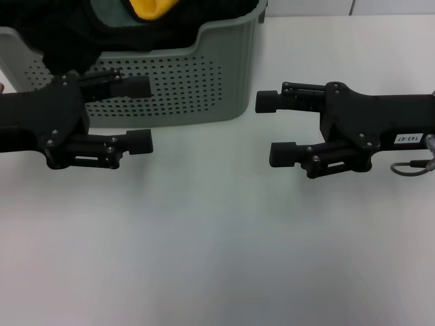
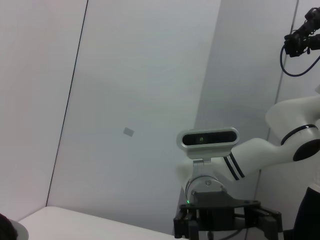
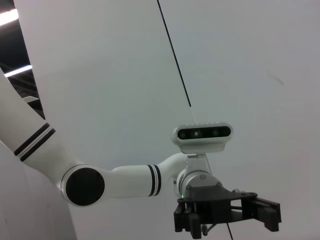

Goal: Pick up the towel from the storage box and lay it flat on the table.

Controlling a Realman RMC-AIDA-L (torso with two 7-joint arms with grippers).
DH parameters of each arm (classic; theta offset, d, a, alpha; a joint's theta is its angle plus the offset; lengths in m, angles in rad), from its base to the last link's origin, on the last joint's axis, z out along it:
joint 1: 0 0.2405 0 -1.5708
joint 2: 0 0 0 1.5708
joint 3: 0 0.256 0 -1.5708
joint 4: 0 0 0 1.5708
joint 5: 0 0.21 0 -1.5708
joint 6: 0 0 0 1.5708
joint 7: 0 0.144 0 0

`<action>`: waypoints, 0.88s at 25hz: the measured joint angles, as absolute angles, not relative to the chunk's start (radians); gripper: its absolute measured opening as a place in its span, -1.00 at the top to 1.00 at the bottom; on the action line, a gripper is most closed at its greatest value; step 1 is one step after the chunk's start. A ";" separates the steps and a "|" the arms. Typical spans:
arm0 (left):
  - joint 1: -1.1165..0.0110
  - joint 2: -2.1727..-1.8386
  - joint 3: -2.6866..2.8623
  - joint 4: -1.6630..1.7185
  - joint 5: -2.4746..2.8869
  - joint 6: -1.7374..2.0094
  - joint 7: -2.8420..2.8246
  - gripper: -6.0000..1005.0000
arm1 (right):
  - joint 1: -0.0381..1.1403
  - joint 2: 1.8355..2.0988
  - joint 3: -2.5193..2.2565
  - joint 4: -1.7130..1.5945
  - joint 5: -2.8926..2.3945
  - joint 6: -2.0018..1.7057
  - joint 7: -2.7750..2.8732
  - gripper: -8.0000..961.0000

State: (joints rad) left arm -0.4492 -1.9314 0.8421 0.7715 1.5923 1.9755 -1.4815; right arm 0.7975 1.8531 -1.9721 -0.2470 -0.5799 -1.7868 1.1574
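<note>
Seen from the head camera: pale grey-green storage box (image 1: 170, 81) standing at the far left of the table (image 1: 217, 258), perforated front wall facing the robot, rim running out past the far edge of view. Inside it, a heap of dark cloth with a bright yellow fold of the towel (image 1: 151, 7) showing at the top — still in the box, none of it on the tabletop. Black cloth (image 1: 68, 34) spilling over the box's left rim, hanging down the outer wall just above the left arm.

Left gripper (image 1: 139, 114) held level above the table near its left edge, just in front of the box's front wall, fingers pointing toward the middle of the table. Jaws spread wide, nothing between them; upper finger overlapping the perforated wall in this view, lower finger over bare white tabletop.

Right gripper (image 1: 273, 128) opposite it, toward the right edge, fingers pointing back at the left one — also spread wide and empty. Close beside the box's right corner, a stretch of bare table between the two grippers.

Wrist views: each showing the other arm's gripper and wrist camera against a pale wall; nothing of the towel visible there.
</note>
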 joint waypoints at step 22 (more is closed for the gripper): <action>-0.453 -1.931 0.841 0.772 1.592 1.971 -1.480 -0.69 | 0.798 1.853 -1.971 -0.247 -0.580 -1.787 1.157 -0.81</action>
